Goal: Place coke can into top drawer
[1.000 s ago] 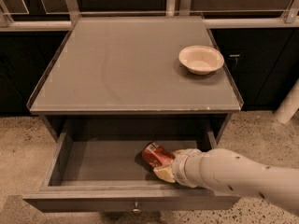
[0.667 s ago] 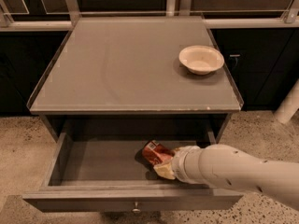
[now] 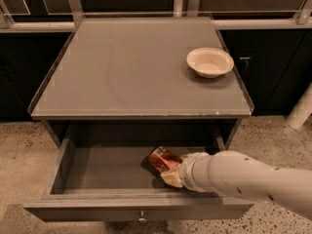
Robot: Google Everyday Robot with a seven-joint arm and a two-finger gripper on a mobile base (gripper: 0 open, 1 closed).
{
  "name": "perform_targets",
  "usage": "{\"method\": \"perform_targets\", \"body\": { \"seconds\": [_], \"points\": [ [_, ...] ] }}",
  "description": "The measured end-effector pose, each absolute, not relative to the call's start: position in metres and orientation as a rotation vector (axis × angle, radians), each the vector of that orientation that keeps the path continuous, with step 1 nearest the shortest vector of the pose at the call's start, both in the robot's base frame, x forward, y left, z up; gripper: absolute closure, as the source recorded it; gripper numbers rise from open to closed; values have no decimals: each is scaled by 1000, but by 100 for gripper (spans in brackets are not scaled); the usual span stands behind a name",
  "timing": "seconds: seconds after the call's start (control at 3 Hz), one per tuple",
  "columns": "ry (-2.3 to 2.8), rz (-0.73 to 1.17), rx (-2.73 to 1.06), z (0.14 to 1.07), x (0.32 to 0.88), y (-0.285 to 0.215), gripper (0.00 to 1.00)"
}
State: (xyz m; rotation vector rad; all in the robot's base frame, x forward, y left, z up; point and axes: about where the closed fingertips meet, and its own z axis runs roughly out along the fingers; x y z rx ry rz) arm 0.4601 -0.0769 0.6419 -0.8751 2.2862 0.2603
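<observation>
The top drawer (image 3: 97, 172) is pulled open below the grey table; its front panel carries a small metal knob (image 3: 142, 218). The red coke can (image 3: 162, 159) lies tilted inside the drawer, right of centre. My gripper (image 3: 171, 173) reaches in from the right on a white arm, and its cream fingers are around the can's near end. The can's near end is hidden behind the gripper.
A cream round bowl (image 3: 209, 61) sits on the grey tabletop (image 3: 122, 67) at the right. Dark cabinets line the back and sides. A white post (image 3: 300, 108) stands at the right on the speckled floor.
The arm has shifted slightly left and deeper into the drawer with the can. The can stays at about the same spot.
</observation>
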Motion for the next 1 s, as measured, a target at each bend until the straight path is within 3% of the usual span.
{"method": "perform_targets", "body": {
  "seconds": [0.33, 0.67, 1.0],
  "points": [
    [2286, 260, -875, 642, 460, -77, 10],
    [2286, 260, -875, 642, 460, -77, 0],
    [2286, 260, -875, 642, 460, -77, 0]
  ]
}}
